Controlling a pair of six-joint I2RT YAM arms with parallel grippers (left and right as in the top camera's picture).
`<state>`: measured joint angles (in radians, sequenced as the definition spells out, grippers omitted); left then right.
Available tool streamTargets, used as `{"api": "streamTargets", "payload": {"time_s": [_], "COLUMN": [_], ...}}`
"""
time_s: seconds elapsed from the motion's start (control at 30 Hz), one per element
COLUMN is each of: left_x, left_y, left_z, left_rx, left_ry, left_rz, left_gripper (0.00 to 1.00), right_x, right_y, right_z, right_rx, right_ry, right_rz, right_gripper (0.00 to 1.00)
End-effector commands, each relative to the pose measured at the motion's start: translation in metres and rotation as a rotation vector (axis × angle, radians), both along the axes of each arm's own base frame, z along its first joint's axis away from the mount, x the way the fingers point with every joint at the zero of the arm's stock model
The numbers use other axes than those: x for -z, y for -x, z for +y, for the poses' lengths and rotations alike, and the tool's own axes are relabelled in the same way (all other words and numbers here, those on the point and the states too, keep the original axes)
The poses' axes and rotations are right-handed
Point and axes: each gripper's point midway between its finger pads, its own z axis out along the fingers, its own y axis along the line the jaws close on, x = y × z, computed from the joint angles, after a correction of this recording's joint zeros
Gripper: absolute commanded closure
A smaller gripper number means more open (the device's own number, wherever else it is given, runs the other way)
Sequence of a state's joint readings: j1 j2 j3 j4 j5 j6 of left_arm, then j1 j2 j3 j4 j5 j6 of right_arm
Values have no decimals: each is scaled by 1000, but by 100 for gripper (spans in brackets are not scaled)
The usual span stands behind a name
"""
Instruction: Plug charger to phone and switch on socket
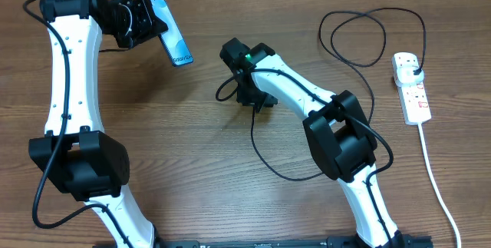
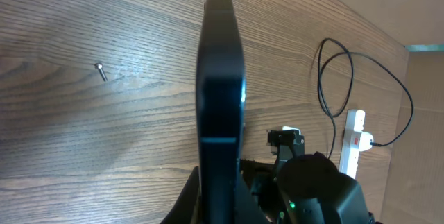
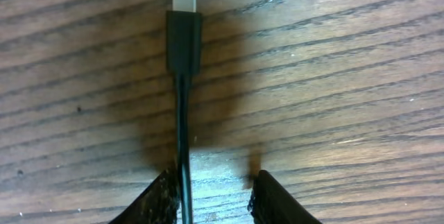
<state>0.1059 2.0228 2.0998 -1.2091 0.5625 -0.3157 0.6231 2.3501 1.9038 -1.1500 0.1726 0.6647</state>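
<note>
Left tool [image 1: 156, 19] clamping phone [image 1: 175, 47] at 10 o'clock, holding it above desk [image 1: 192, 186], probably presenting port. Right tool [image 3: 211, 196] hovering at centre, jaws standing apart. Charger [image 3: 183, 37] running between them unclamped, tip pointing to 12 o'clock, likely lining up grab. Socket [image 1: 412, 88] sitting at 3 o'clock, switch too small to read. Phone port hidden.

The wooden table [image 1: 192, 179] held little. The socket [image 1: 414, 98] lay at far right. The charger [image 1: 413, 69] looped across the upper right.
</note>
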Motion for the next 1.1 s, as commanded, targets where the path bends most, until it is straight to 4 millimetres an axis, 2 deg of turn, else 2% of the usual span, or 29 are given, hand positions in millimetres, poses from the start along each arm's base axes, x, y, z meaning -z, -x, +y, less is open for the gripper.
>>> {"api": "streamTargets", "payload": {"time_s": [0.0,0.07,0.17,0.23,0.27,0.33,0.47,0.6,0.8,0.87,0.97,1.07], "left_x": [-4,-4,-4,-4,-4,-4,-4,-4,-4,-4,-7,-32], "left_y": [-2,-2,-2,-2,-2,-2,-2,-2,-2,-2,-1,5], "left_z": [2,2,2,2,2,2,2,2,1,1,-4,-35], "left_rx": [-4,-4,-4,-3,-3,-3,-3,-3,-3,0,61,287], "left_ry": [8,8,8,8,8,8,8,8,8,8,9,145], "left_rz": [-12,-12,-12,-13,-12,-12,-12,-12,-12,-14,-49,-204], "left_gripper": [96,96,96,96,96,96,96,96,96,96,96,96], "right_x": [7,4,5,5,5,9,27,33,32,32,20,-22], "right_y": [-27,-36,-38,-40,-39,-34,-28,-24,-28,-30,-42,-57], "right_z": [-4,4,-2,1,3,7,8,6,8,7,11,19], "right_rx": [55,12,11,7,2,-11,-23,-23,-64,-61,-101,-152], "right_ry": [-51,-115,-86,-89,-92,-87,-66,-53,-55,-58,-114,-253], "right_rz": [-21,-25,-37,-51,-53,-47,-20,0,-15,-21,-34,-69], "right_gripper": [63,59,59,60,66,71,81,84,96,96,96,96]}}
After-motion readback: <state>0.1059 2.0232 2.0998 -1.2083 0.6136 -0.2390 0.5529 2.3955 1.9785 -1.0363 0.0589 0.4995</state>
